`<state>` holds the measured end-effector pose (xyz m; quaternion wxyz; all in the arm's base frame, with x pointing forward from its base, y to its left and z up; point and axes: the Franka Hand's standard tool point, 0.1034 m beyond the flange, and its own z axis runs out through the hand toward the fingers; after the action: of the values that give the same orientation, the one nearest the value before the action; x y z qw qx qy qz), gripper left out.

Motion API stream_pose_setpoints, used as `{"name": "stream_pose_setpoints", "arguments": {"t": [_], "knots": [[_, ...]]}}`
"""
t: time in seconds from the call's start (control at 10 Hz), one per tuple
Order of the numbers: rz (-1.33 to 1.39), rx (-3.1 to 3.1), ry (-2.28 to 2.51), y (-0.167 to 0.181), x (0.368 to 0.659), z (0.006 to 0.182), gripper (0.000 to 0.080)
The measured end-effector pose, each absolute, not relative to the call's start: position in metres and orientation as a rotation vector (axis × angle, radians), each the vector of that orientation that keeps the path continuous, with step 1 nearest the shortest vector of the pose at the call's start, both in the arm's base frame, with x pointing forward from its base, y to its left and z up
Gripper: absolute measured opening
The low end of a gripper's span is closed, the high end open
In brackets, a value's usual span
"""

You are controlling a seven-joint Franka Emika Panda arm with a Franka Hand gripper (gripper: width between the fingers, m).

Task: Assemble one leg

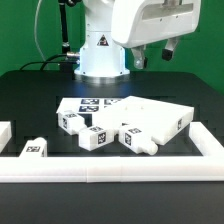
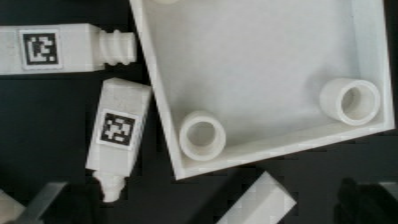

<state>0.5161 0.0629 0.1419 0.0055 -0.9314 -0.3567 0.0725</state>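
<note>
Green walls stand behind a black surface (image 1: 40, 90). On it lies a big white panel (image 1: 155, 115) with a raised rim, and every place here is told from that panel. Two round rings (image 2: 201, 137) sit inside the panel, close to one edge of its rim.

In the wrist view the near leg (image 2: 118, 125) lies flat just beside the panel's rim, with a thin dark gap between them. Its long side runs along that rim, and its tag faces up. Its peg end (image 2: 111, 185) points along the rim, away from the far leg (image 2: 57, 47). The far leg lies flat too, by the panel's corner. Its long side goes across the near leg's long side. Its ridged peg points at the panel's rim and stops just short of it.

In the exterior view, small white blocks (image 1: 97, 137) with tags lie on the surface in front of the panel and on the exterior view's left of it. I cannot tell which of them are the two legs from the wrist view. The marker board (image 1: 85, 103) lies flat behind them, next to the panel. A long white rail (image 1: 110, 168) runs along the front, near the panel.

The end effector (image 1: 150, 52) hangs high above the panel's front right corner and touches nothing. Its fingers (image 2: 45, 205) are apart, with nothing between them.
</note>
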Motion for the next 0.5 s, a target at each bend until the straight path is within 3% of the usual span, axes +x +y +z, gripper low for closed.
{"name": "stream_pose_setpoints", "arguments": {"t": [0.5], "knots": [[0.228,-2.915,-1.116,0.0630,0.5159,0.1410,0.0650]]}}
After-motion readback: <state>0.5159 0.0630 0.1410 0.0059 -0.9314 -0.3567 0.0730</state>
